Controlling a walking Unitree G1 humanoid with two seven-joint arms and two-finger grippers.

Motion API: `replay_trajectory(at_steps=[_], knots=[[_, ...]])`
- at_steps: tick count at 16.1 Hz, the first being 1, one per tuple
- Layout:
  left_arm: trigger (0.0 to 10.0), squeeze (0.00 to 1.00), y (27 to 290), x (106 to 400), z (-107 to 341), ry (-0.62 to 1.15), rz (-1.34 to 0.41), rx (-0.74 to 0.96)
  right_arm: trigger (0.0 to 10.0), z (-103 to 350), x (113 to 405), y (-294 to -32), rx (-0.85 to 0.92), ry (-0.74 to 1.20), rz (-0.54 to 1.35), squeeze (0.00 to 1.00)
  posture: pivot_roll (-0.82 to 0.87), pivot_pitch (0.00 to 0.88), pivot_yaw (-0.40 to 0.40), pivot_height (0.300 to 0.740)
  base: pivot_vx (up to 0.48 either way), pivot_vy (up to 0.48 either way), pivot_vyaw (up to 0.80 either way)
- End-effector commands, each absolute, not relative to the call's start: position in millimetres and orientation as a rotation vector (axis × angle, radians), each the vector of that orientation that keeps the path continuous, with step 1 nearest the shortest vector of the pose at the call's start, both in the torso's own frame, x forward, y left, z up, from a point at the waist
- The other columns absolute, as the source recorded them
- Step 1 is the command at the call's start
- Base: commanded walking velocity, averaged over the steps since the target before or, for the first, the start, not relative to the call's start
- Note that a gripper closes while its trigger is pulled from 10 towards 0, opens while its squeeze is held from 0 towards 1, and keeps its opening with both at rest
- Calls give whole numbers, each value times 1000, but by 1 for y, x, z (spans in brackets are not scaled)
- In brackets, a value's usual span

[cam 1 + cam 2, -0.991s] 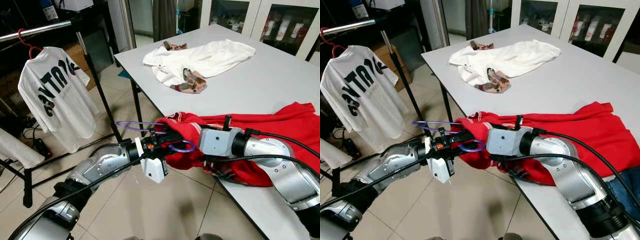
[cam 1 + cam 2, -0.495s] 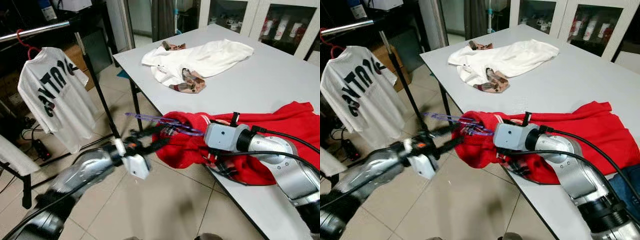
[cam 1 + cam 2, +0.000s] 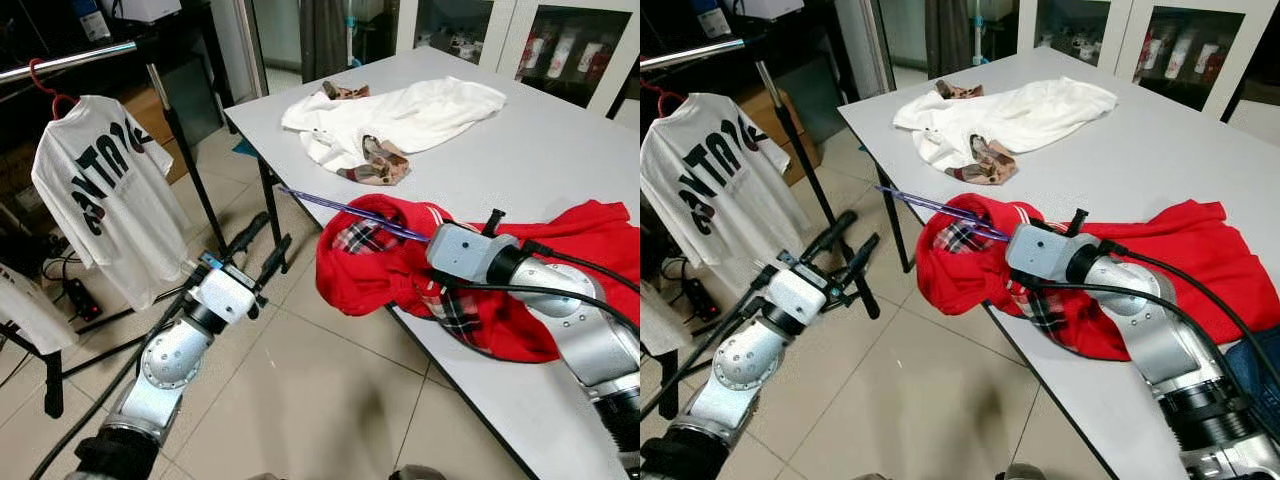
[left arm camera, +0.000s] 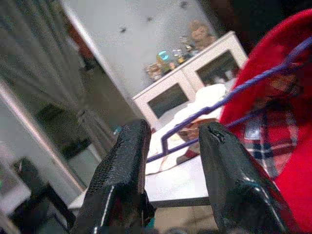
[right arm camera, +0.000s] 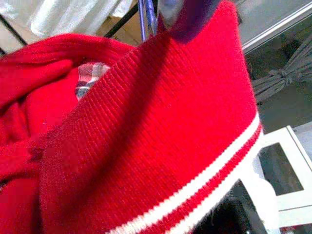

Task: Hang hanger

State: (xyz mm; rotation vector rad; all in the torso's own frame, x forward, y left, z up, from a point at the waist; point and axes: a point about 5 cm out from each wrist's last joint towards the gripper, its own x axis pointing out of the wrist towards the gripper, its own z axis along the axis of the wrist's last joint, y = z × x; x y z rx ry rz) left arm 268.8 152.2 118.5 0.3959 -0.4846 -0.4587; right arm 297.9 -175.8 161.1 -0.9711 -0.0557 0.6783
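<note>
A thin purple hanger [image 3: 350,210] slants up out of the collar of a red garment [image 3: 590,250] with a plaid lining, which lies over the table's near edge. My right gripper [image 3: 428,240] is shut on the hanger at the collar, and red cloth covers its fingers. In the right wrist view the red collar [image 5: 146,122] with white stripes lies close in front. My left gripper [image 3: 272,232] stands open over the floor, apart from the hanger and to its left. In the left wrist view the hanger [image 4: 234,92] crosses beyond the open fingers [image 4: 126,175].
A clothes rack rail [image 3: 70,60] runs at the far left, with a white printed T-shirt [image 3: 95,190] on a red hanger. Its dark post [image 3: 195,165] stands between rack and grey table [image 3: 560,150]. A white garment [image 3: 400,115] lies on the table's far part.
My left gripper has let go of the hanger, opened and drawn back to the left. The right gripper has moved the hanger and collar, and the plaid lining now shows.
</note>
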Motion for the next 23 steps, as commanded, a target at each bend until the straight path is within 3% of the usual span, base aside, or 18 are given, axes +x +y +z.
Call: replay_trajectory(at_steps=[1,2,3,8,9,13,23], knots=[[10000,114,159,270,120,-470,-419,353,0,173,302,-178,-957,-108,634,0,-101,0,115,736,0,0,0],[10000,643,160,269,118,-452,-404,316,0,173,302,-179,-951,-115,623,0,-104,0,116,736,0,0,0],[10000,1000,161,269,110,-401,-389,244,0,175,301,-179,-941,-154,614,0,-108,0,119,736,0,0,0],[10000,1000,159,275,82,-163,-461,59,0,180,289,-163,-891,-287,702,0,-109,0,119,736,0,0,0],[10000,0,157,276,77,-119,-492,42,0,180,286,-158,-882,-317,737,0,-111,0,120,736,0,0,0],[10000,0,153,284,65,-15,-584,28,0,179,270,-139,-836,-400,870,0,-113,0,117,736,0,0,0],[10000,0,135,290,37,194,-696,41,0,185,266,-130,-782,-447,905,0,-114,0,119,736,0,0,0]])
